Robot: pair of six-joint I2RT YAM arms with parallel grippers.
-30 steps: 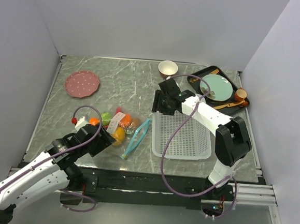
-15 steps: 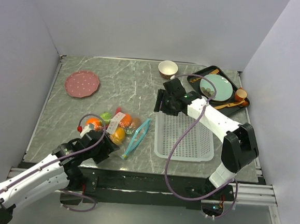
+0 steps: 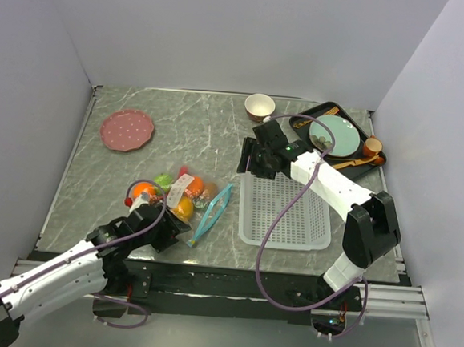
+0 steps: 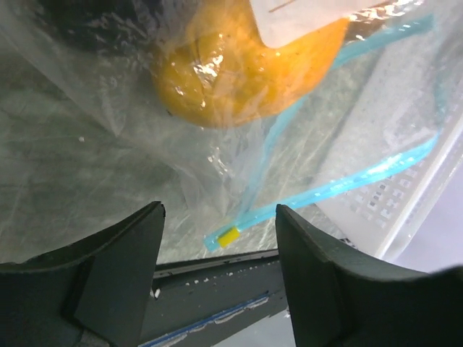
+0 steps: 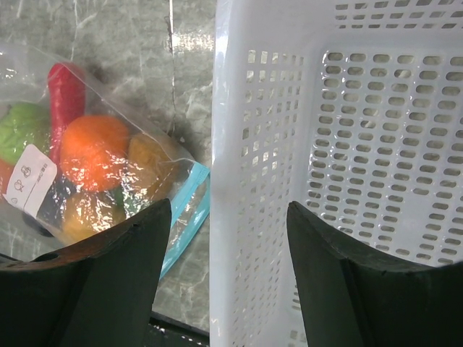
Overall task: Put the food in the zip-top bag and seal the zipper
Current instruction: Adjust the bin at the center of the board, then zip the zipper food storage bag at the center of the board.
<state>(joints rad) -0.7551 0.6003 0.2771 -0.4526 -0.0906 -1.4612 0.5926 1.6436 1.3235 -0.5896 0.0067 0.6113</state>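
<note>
The zip-top bag (image 3: 178,195) lies flat on the marble, left of the middle, with the food (image 3: 183,208) inside: an orange (image 5: 94,148), a red chili (image 5: 65,94), a green piece (image 5: 22,126) and a yellow fruit (image 4: 239,72). Its teal zipper (image 3: 211,210) runs along the right edge and gapes, with a yellow slider (image 4: 228,236) at the near end. My left gripper (image 3: 178,227) is open at the bag's near corner, holding nothing. My right gripper (image 3: 247,163) hangs open above the white basket's left rim (image 5: 239,144), also holding nothing.
A white mesh basket (image 3: 284,210) stands right of the bag. A pink plate (image 3: 127,129) lies far left and a small bowl (image 3: 259,106) at the back. A black tray (image 3: 306,125) at the back right holds a teal plate (image 3: 335,136), wooden spoons and a brown cup (image 3: 372,146).
My left gripper has come down at the bag's near corner, moving slightly toward the near edge and a little right. The right gripper has risen slightly over the basket's left rim.
</note>
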